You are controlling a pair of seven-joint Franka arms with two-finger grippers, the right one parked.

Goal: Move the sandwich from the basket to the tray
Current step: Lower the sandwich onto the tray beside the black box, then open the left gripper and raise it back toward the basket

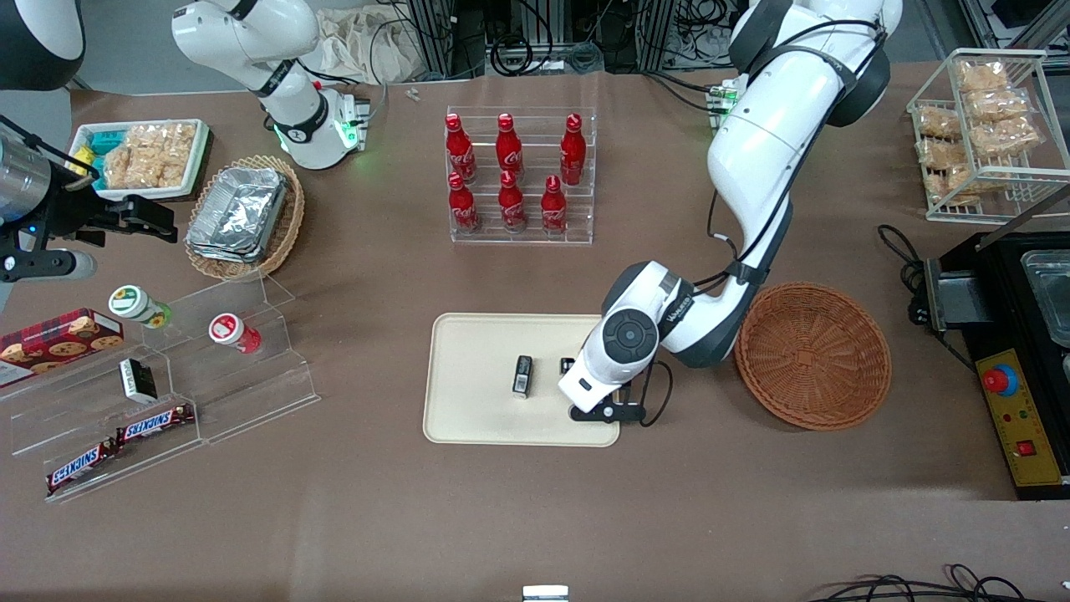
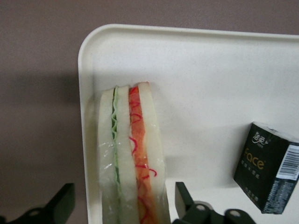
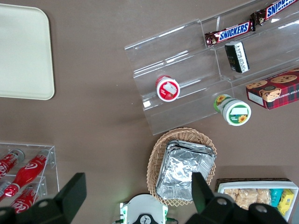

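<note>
Standing on edge in the tray (image 2: 210,93), near its corner, the sandwich (image 2: 133,154) sits between the open fingers of the gripper (image 2: 124,207), apparently untouched by them. It looks soft, light and film-wrapped; hold the flat bread faces gently.

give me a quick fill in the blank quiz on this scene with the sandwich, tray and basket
1. The sandwich sits on the ____.
2. The reddish-brown basket holds ____.
3. The gripper has its fingers ____ either side of the sandwich.
4. The small black box lies on the tray ____ the sandwich.

Missing words: tray; nothing; open; beside
</note>
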